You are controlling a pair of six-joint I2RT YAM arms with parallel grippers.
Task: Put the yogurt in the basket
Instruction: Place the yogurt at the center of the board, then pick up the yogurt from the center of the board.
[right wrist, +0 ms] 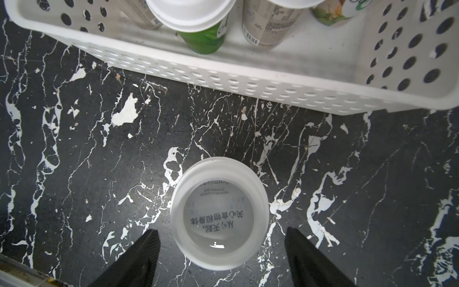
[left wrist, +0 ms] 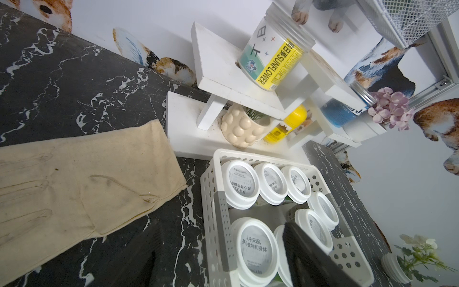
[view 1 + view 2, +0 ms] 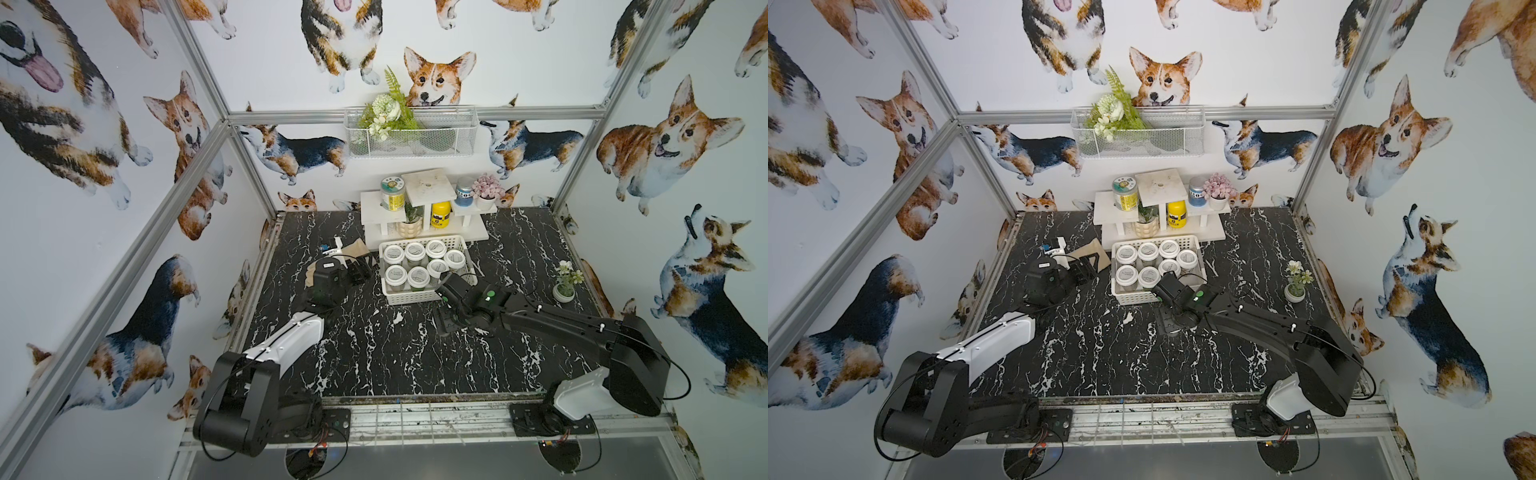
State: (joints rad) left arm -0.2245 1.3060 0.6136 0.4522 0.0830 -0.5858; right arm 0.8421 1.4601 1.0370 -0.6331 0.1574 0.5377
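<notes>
Yogurt jar (image 1: 219,216) number eight stands on the table (image 1: 99,174) just at 5 o'clock of the basket (image 1: 223,82), right gripper (image 1: 221,231) straddling it, jaws apart, not touching, so next looks like squeeze, lift, drop into the empty corner

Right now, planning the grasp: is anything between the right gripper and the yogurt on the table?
Nothing visible: the yogurt stands untouched between the fingers of the open right gripper, outside the basket.
</notes>
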